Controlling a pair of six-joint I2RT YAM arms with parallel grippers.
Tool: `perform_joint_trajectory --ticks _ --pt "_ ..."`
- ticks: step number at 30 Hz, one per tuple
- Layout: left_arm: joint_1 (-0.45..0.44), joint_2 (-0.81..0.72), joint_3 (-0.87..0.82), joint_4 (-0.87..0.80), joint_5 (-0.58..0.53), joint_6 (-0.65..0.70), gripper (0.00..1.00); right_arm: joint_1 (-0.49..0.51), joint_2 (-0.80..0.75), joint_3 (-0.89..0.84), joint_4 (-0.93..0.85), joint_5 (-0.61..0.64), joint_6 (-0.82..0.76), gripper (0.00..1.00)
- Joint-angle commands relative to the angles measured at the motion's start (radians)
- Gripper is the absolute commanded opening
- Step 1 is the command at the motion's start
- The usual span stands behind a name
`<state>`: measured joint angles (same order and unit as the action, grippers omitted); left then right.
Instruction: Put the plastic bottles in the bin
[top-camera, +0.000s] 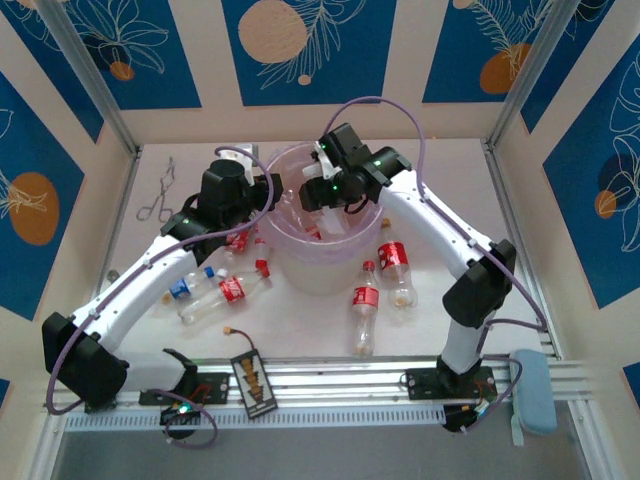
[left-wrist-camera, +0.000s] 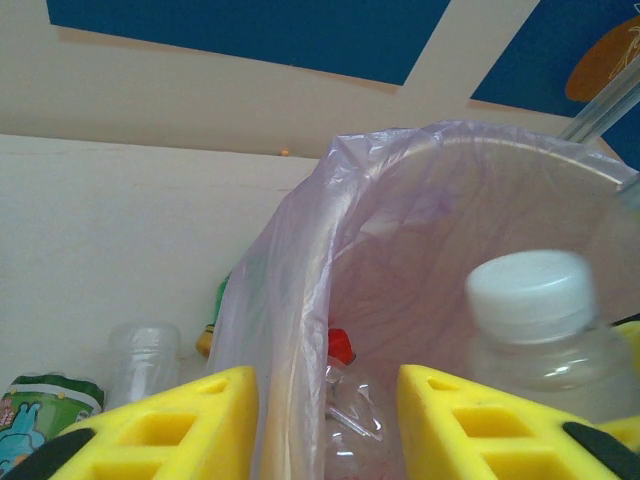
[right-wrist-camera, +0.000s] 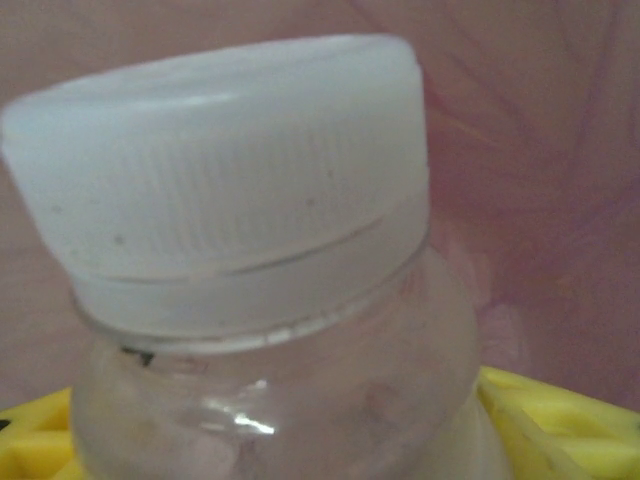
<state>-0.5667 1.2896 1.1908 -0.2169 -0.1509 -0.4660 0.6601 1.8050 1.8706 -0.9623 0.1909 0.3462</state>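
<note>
My right jaws are clamped on a white-capped bottle (right-wrist-camera: 270, 300), its clear shoulder wedged between the yellow fingers (right-wrist-camera: 560, 425) and its cap pointing away from the wrist, with the pink-lilac bag behind it. From the top camera I see those jaws inside the rim of the bin (top-camera: 320, 275), so the held bottle hangs over the bin's mouth, clear of the tabletop (top-camera: 450, 180). My left jaws stand part open and hold nothing. Their yellow fingers (left-wrist-camera: 215, 425) straddle the near rim, and the bag-covered wall rises between them; I cannot tell whether they touch it. In that wrist view the white-capped bottle sits just right of the left jaws, inside the rim, and a red-capped bottle (left-wrist-camera: 340, 350) lies down in the bin. Outside, a red-labelled bottle (top-camera: 396, 262) lies just right of the bin, a second red-labelled bottle (top-camera: 365, 305) lies in front of it, and a third red-labelled bottle (top-camera: 232, 290) and a blue-labelled bottle (top-camera: 185, 290) lie under my left arm. The forceps (top-camera: 158, 195) rest well apart at the far left.
</note>
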Motion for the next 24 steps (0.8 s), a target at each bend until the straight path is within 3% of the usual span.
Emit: perform_joint_trajectory --ticks 1,16,24 --pt "0.004 0.012 -0.037 -0.085 -0.001 0.014 0.42 0.006 0.019 -0.037 0.002 0.061 -0.029 0.65" --pt "0.004 0.016 -0.036 -0.091 -0.006 0.015 0.42 0.021 0.116 -0.166 0.110 0.114 -0.044 0.70" --pt "0.004 0.017 -0.039 -0.091 -0.006 0.015 0.42 0.030 0.144 -0.175 0.121 0.128 -0.041 0.89"
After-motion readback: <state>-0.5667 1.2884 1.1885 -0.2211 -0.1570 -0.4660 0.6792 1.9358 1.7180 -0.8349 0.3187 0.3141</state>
